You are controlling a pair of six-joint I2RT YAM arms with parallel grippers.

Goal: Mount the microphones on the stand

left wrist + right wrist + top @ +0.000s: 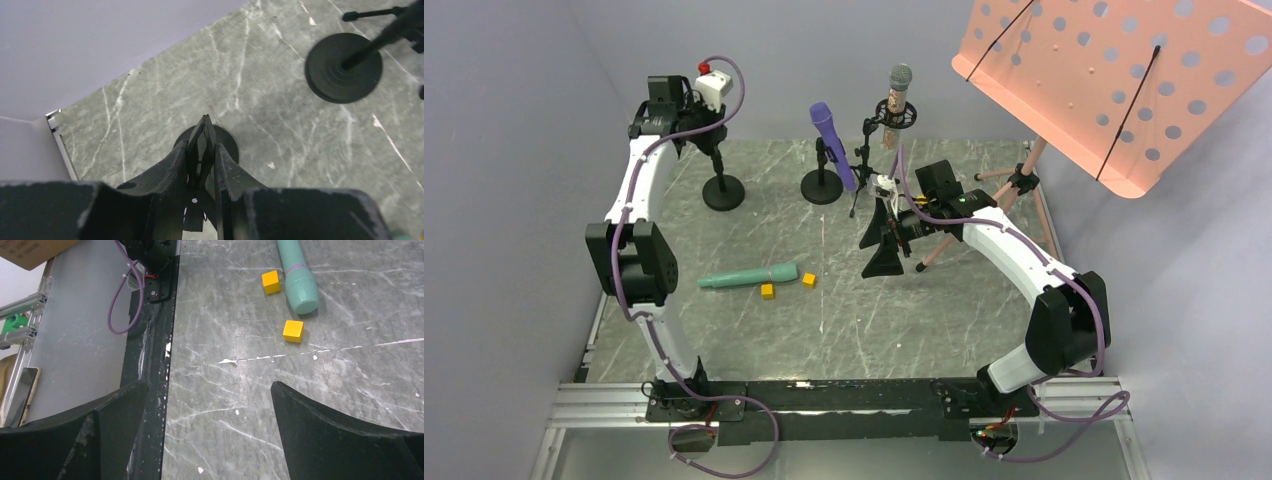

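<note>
The teal-green microphone (pixel 749 276) lies flat on the marble table, its head (pixel 300 280) at the top of the right wrist view. The purple microphone (pixel 834 140) sits tilted in a round-base stand (pixel 822 187). In a tripod stand (pixel 864 150) the pinkish-copper microphone (pixel 896 110) stands upright. At the back left, my left gripper (pixel 709 135) is over a third stand (pixel 723 190). Its jaws (pixel 202 145) are shut on that stand's black clip (pixel 205 135), with the round base (pixel 227 142) below. My right gripper (pixel 889 245) hangs open over bare table (pixel 207 390), holding nothing.
Two small yellow cubes (pixel 767 291) (pixel 809 281) lie beside the teal microphone's head. A salmon perforated music stand (pixel 1114 80) rises at the back right on pink legs (pixel 939 245) close to the right arm. The black rail (pixel 157 340) runs along the table's near edge.
</note>
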